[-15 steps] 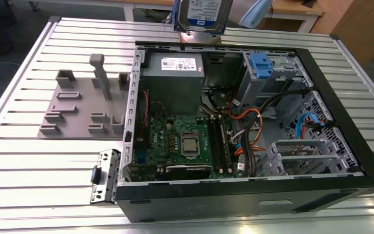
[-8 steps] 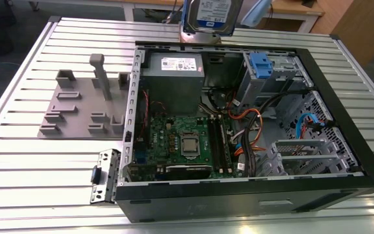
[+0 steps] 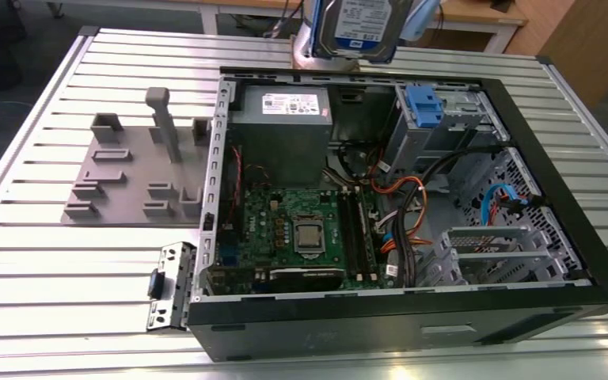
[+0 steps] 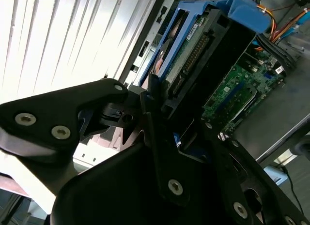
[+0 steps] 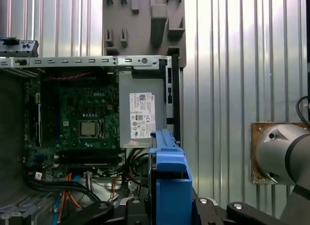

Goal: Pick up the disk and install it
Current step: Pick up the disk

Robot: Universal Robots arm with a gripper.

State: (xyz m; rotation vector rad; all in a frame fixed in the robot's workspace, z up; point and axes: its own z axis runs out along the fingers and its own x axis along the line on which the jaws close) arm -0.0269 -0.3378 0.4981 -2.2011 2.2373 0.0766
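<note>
The disk (image 3: pixel 359 28), a silver drive with a white-and-blue label in a bright blue carrier frame, hangs upright above the far rim of the open computer case (image 3: pixel 568 229). My gripper (image 4: pixel 160 113) is shut on it. In the second wrist view, black fingers (image 4: pixel 150 97) clamp the upper end of the disk (image 4: pixel 191 46). In the first wrist view, the blue frame of the disk (image 5: pixel 169 179) rises from between the gripper (image 5: pixel 167 208) linkages, beside the case's power supply corner. The disk is apart from the case.
Inside the case lie a grey power supply box (image 3: pixel 281 127), a green motherboard (image 3: pixel 294 229), orange and black cables (image 3: pixel 404 206) and a metal drive bay with a small blue tab (image 3: pixel 423 107). A grey fixture plate (image 3: pixel 124 174) lies at the exterior view's left. The arm's base (image 5: pixel 281 152) stands on the slatted table.
</note>
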